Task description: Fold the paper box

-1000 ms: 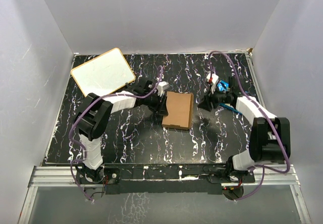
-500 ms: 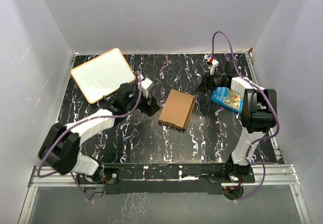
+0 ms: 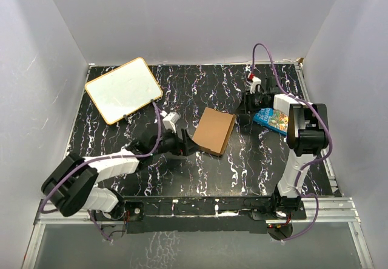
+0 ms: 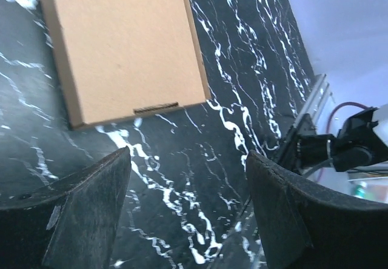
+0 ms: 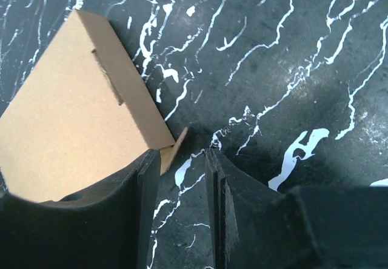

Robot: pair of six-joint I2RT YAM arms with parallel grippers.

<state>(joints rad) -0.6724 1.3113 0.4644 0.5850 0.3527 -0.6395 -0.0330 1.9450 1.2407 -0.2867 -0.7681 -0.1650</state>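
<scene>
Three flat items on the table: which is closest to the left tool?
The plain brown paper box, mid-table, right by the left tool; white board and blue printed box lie farther.

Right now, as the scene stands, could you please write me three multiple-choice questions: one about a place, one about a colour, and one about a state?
1. In the top view, where does the blue printed box lie?
A) on top of the paper box
B) to the right of the paper box
C) between the two arm bases

2. What colour is the rim of the white board?
A) orange
B) green
C) black

3. In what state is the left pincer?
A) shut on the paper box
B) shut with nothing in it
C) open, with nothing between its fingers

Answers:
1 B: the top view shows the blue box apart from the brown one, on its right side.
2 A: an orange border runs all around the board.
3 C: the left wrist view shows the fingers far apart, with only the table between them and the box lying ahead.
</scene>
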